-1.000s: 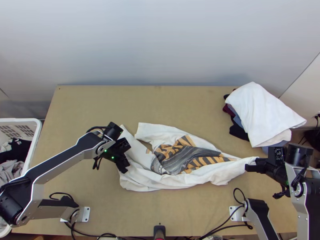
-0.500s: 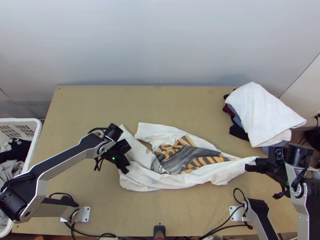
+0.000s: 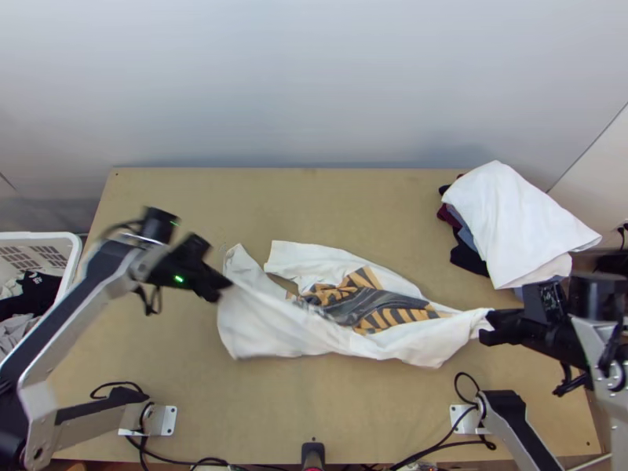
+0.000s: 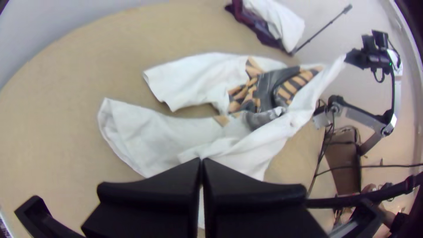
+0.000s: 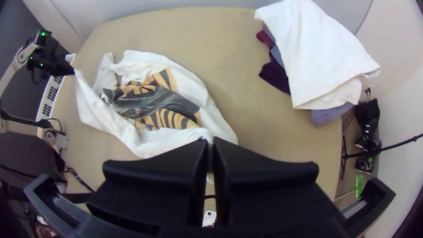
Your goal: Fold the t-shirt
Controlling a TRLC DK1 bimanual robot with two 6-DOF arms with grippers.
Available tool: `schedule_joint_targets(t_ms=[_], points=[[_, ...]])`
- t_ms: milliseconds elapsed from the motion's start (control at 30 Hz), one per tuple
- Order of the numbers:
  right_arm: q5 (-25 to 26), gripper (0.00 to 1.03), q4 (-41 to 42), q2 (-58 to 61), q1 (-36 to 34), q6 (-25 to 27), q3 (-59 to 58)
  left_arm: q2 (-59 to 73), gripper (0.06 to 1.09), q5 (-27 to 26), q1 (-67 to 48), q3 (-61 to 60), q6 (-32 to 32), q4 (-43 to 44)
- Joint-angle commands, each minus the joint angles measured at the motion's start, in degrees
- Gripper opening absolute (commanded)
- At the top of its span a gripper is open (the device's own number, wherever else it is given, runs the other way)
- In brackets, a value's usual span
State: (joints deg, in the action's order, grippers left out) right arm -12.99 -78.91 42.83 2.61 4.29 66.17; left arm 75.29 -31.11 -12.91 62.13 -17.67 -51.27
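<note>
As Two Grippers Pull, a White T-Shirt Lifts Off the Table

While the right gripper [image 3: 485, 323] holds its end of the cloth with only a slight shift, the white t-shirt [image 3: 271, 326] on the wooden table [image 3: 361, 196] has been drawn outward by the left gripper [image 3: 226, 287], which has swung away from its partner and toward the table's far edge since half a second ago. A raised fold now runs from the left gripper's tips back toward the middle of the shirt.

Both grippers are clamped on the t-shirt, one at each end. Stretched between them, the garment lies bunched and twisted, its near side pulled into a long fold. Beyond that fold, a dark grey and orange-striped print [image 3: 377, 308] shows crumpled. Two white flaps point away from the arms, one [image 3: 242, 259] just beside the left gripper, the other [image 3: 294, 255] farther toward the right gripper.

Well out past the left gripper, on the side away from the right one, a white basket [image 3: 75, 255] holds a heap of clothes, among them a black garment [image 3: 39, 294] and a grey one [image 3: 16, 330].
</note>
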Motion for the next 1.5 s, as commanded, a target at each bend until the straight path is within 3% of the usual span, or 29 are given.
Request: schedule_joint_targets(t_ms=[0, 133, 267, 433, 633, 800, 933, 1133, 1333, 1467], points=[[-2.91, 0.03, -2.74, 7.71, 4.6, -0.34, 15.21, -6.91, 0.1, -6.68, 10.89, 10.38, 6.07, -3.93], [-2.56, 0.03, 2.89, 9.99, 3.01, -1.31, 21.1, -9.28, 0.1, -6.68, 15.46, 16.53, 8.35, -3.49], [-1.77, 0.03, 11.24, 9.91, -2.0, -6.23, 24.44, -9.63, 0.1, -6.68, 22.4, 24.88, 10.38, -3.14], [0.16, 0.03, 18.18, 9.99, -7.09, -8.78, 27.96, -9.98, 0.1, -6.68, 31.72, 32.88, 15.21, -1.03], [0.25, 0.03, 21.52, 11.31, -6.22, -11.85, 28.66, -10.77, 0.1, -6.42, 34.26, 36.66, 18.99, 3.28], [-2.12, 0.03, 19.5, 11.75, -3.05, -12.38, 32.97, -9.72, 0.1, -7.12, 32.86, 42.99, 18.55, 3.01], [-3.27, 0.03, 17.92, 11.84, 2.22, -12.56, 38.86, -9.02, 0.1, -10.72, 32.68, 52.83, 18.9, -1.03], [-5.46, 0.03, 16.95, 12.45, 10.04, -12.82, 45.89, -14.03, 0.1, -11.07, 24.24, 53.89, 21.98, -2.79], [-6.52, 0.03, 16.86, 11.58, 19.36, -12.64, 48.96, -21.41, 0.1, -10.99, 25.04, 55.21, 21.01, -9.99], [-10.03, 0.03, 17.13, 11.05, 20.15, -14.84, 53.27, -24.84, 0.1, -10.99, 27.41, 58.81, 22.07, -12.02]])
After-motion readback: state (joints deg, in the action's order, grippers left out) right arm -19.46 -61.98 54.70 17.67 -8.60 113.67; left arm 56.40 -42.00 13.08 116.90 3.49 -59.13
